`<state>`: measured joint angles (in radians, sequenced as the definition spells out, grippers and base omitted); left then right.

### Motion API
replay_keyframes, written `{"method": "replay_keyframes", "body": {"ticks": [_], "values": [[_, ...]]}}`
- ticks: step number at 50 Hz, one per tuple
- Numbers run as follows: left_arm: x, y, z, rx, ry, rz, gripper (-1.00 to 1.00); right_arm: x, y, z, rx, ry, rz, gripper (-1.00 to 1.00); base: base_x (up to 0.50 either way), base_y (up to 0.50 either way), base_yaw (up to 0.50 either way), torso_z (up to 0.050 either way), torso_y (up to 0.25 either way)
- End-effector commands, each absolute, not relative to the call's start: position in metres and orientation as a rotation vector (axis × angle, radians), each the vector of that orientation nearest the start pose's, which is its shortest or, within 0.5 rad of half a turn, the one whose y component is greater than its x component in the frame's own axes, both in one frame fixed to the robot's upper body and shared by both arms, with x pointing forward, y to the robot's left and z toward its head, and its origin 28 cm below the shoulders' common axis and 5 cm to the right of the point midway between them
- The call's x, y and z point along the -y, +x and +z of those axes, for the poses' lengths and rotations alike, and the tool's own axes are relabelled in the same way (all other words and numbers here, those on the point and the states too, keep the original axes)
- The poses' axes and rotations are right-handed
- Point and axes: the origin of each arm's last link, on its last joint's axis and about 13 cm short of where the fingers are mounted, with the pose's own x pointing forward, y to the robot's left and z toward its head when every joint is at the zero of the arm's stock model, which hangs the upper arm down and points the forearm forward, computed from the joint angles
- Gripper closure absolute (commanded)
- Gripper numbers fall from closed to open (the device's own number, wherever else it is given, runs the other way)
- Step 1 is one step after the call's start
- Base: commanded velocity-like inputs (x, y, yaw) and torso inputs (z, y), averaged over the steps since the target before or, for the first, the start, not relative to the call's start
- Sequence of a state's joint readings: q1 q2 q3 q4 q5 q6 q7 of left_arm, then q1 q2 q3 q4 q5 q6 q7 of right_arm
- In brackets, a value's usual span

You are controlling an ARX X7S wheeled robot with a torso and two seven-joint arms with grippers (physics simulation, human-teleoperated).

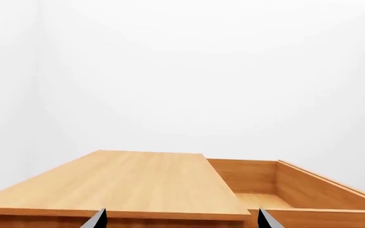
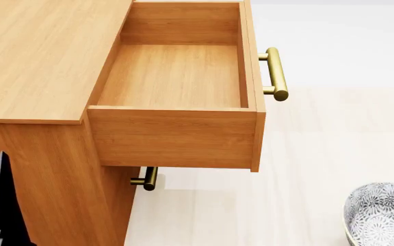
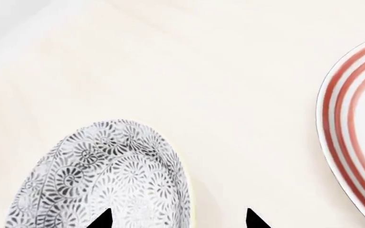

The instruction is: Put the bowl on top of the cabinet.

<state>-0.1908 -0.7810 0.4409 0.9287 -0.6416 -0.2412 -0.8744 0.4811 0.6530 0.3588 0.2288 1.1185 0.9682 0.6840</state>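
Observation:
The bowl (image 2: 381, 215), white with a dense dark floral pattern, sits on the pale floor at the lower right of the head view, cut by the frame edge. In the right wrist view the bowl (image 3: 106, 175) lies just ahead of my right gripper (image 3: 177, 221). That gripper is open, one fingertip over the bowl's inside and the other over bare floor, with the yellow-green rim between them. The cabinet (image 2: 39, 56) is orange-brown wood with a flat top. My left gripper (image 1: 181, 221) is open and holds nothing, level with the near edge of the cabinet top (image 1: 125, 180).
The cabinet's top drawer (image 2: 176, 77) is pulled out, with nothing in it, and carries a brass bar handle (image 2: 274, 72). A second handle (image 2: 148, 178) shows below it. A white plate with red rings (image 3: 353, 128) lies on the floor near the bowl.

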Motion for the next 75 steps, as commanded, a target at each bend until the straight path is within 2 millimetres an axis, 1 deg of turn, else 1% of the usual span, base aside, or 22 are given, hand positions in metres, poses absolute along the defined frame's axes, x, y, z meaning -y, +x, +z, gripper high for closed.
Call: {"method": "replay_keyframes", "body": {"ticks": [1, 11, 34, 38, 48, 63, 64, 75], "values": [[-0.208, 0.155, 0.178, 0.376, -0.048, -0.041, -1.0, 0.285, 0.256, 0.124, -0.559, 0.49, -0.638, -1.0, 0.0, 0.0, 0.0, 0.0, 0.0], [-0.208, 0.155, 0.178, 0.376, -0.046, -0.041, -1.0, 0.283, 0.255, 0.11, -0.573, 0.492, -0.641, -1.0, 0.0, 0.0, 0.0, 0.0, 0.0], [-0.209, 0.156, 0.177, 0.372, -0.047, -0.038, -1.0, 0.277, 0.266, 0.106, -0.575, 0.485, -0.613, -1.0, 0.0, 0.0, 0.0, 0.0, 0.0], [-0.209, 0.156, 0.176, 0.371, -0.047, -0.038, -1.0, 0.278, 0.267, 0.102, -0.577, 0.486, -0.614, -1.0, 0.0, 0.0, 0.0, 0.0, 0.0], [-0.209, 0.157, 0.176, 0.369, -0.048, -0.039, -1.0, 0.276, 0.27, 0.098, -0.586, 0.484, -0.614, -1.0, 0.0, 0.0, 0.0, 0.0, 0.0], [-0.209, 0.157, 0.175, 0.366, -0.046, -0.038, -1.0, 0.275, 0.267, 0.087, -0.596, 0.486, -0.617, -1.0, 0.0, 0.0, 0.0, 0.0, 0.0], [-0.209, 0.157, 0.174, 0.363, -0.045, -0.038, -1.0, 0.275, 0.267, 0.085, -0.596, 0.49, -0.617, 1.0, 0.0, 0.0, 0.0, 0.0, 0.0], [-0.209, 0.157, 0.173, 0.359, -0.042, -0.043, -1.0, 0.274, 0.267, 0.084, -0.592, 0.476, -0.621, 1.0, 0.0, 0.0, 0.0, 0.0, 0.0]]}}
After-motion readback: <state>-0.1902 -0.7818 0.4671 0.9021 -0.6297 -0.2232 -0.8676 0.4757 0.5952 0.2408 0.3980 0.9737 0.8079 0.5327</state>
